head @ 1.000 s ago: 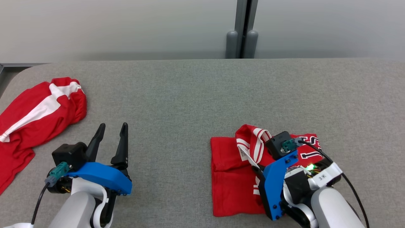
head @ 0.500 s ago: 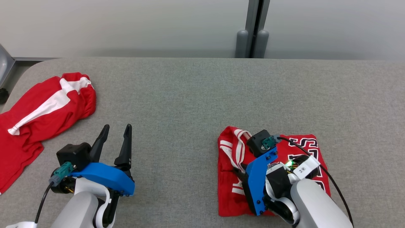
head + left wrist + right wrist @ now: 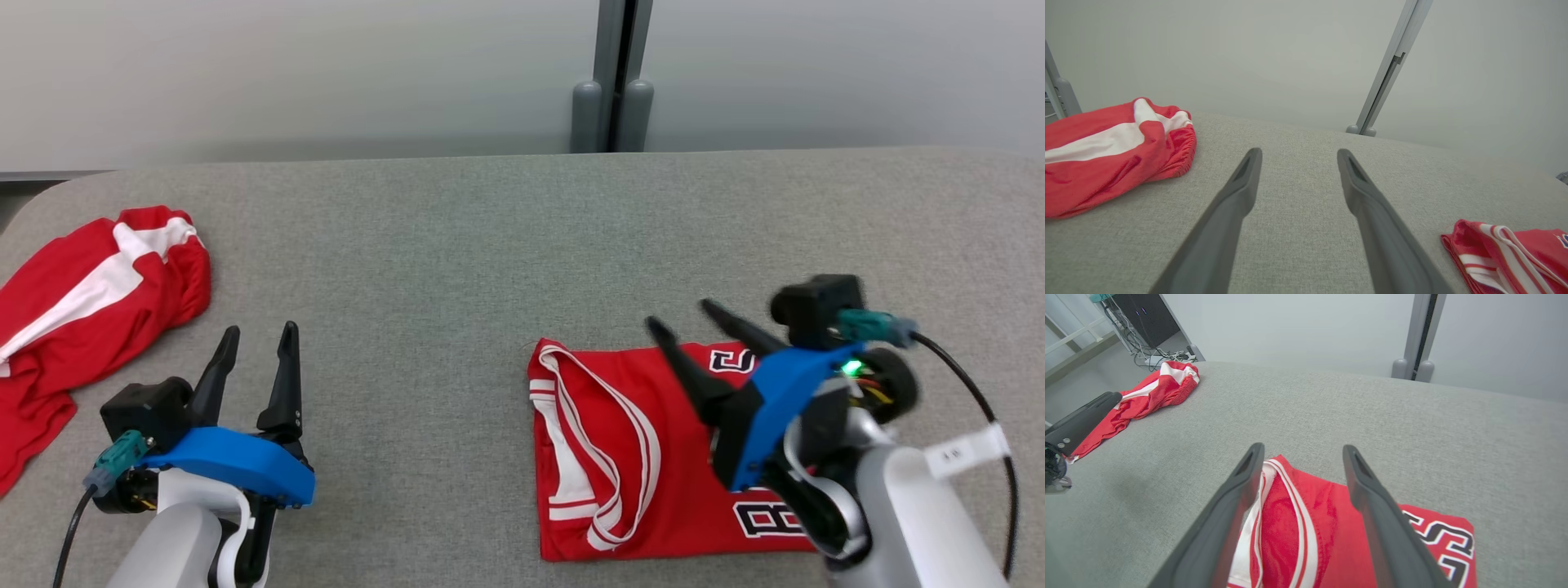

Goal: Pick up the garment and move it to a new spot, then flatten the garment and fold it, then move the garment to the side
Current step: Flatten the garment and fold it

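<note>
Our right end effector (image 3: 679, 314) hung over the folded garment (image 3: 678, 502), spread wide and empty. Our left end effector (image 3: 260, 329), equally wide, sat well left of the garment. We judged folding nearly done, and the next move a brief grip on the white trim to adjust the fold. Bare surface (image 3: 457, 269) stretched beyond the garment, and another red cloth (image 3: 98, 286) lay far left of it.

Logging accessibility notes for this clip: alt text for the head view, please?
A folded red jersey with white trim and black lettering lies flat on the grey fabric-covered table, the right gripper open over it. The left gripper is open over bare table, near a crumpled red-and-white garment at the left edge.
</note>
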You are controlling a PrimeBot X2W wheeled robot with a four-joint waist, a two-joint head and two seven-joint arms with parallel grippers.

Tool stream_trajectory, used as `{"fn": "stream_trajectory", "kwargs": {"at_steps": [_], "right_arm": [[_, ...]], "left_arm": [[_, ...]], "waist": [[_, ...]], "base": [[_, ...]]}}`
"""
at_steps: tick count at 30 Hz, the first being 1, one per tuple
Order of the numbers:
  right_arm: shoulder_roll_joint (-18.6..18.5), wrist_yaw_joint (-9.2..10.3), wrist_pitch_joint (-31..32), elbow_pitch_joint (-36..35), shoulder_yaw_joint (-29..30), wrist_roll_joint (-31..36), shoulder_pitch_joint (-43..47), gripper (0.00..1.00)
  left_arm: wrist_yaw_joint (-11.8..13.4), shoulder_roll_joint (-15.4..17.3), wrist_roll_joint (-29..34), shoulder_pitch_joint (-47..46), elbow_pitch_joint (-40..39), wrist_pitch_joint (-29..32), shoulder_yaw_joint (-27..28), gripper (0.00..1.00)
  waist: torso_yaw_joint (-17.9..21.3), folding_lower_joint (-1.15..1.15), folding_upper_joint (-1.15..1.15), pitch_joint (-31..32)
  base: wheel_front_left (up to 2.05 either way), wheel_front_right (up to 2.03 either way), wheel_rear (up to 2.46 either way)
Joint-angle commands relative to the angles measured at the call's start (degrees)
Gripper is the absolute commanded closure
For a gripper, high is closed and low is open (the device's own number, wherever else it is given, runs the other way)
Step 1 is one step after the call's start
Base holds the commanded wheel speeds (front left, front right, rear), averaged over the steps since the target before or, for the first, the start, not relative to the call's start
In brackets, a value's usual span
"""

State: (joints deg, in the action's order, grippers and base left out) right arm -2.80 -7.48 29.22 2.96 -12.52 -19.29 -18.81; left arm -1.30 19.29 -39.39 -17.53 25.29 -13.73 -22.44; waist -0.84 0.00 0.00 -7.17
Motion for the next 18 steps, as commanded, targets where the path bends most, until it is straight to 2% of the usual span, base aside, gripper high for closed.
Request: {"fn": "stream_trajectory", "kwargs": {"at_steps": [1, 6, 7, 8, 9, 13, 18], "right_arm": [[-0.6, -0.03, -1.8, -2.1, 2.3, 3.2, 2.0, 0.0], [-0.7, -0.04, -6.4, -2.8, 8.3, 12.1, 9.1, 0.0], [-0.5, -0.03, -7.2, -2.0, 8.7, 13.3, 10.1, 0.09], [-0.4, -0.04, -8.0, -0.7, 8.5, 14.1, 11.0, 0.58], [-0.3, -0.03, -8.8, 0.7, 7.8, 14.6, 11.8, 1.0], [-0.1, -0.03, -11.3, 6.9, 2.7, 14.7, 11.7, 1.0], [-0.1, -0.03, -13.2, 14.3, -7.6, 9.3, 7.8, 1.0]], "left_arm": [[0.4, 0.3, -0.2, 0.8, -0.7, -0.4, 0.6, 0.0], [1.0, 0.7, -0.3, 1.7, -1.9, -0.6, 1.0, 0.0], [1.1, 0.8, -0.3, 1.8, -2.1, -0.6, 1.1, 0.0], [1.2, 0.8, -0.3, 1.9, -2.4, -0.6, 1.2, 0.0], [1.2, 0.9, -0.3, 1.9, -2.5, -0.6, 1.2, 0.0], [1.3, 1.2, -0.4, 1.4, -2.9, -0.5, 1.2, 0.0], [1.4, 1.4, 0.2, 0.3, -3.5, 0.0, 0.6, 0.0]], "waist": [[0.4, 0.0, 0.0, 0.1], [0.9, 0.0, 0.0, -0.4], [1.1, 0.0, 0.0, -0.7], [1.2, 0.0, 0.0, -0.9], [1.2, 0.0, 0.0, -1.1], [1.3, 0.0, 0.0, -1.7], [0.8, 0.0, 0.0, -2.3]], "base": [[0.0, 0.0, 0.0], [0.0, 0.0, 0.0], [0.0, 0.0, 0.0], [0.0, 0.0, 0.0], [0.0, 0.0, 0.0], [0.0, 0.0, 0.0], [0.0, 0.0, 0.0]]}}
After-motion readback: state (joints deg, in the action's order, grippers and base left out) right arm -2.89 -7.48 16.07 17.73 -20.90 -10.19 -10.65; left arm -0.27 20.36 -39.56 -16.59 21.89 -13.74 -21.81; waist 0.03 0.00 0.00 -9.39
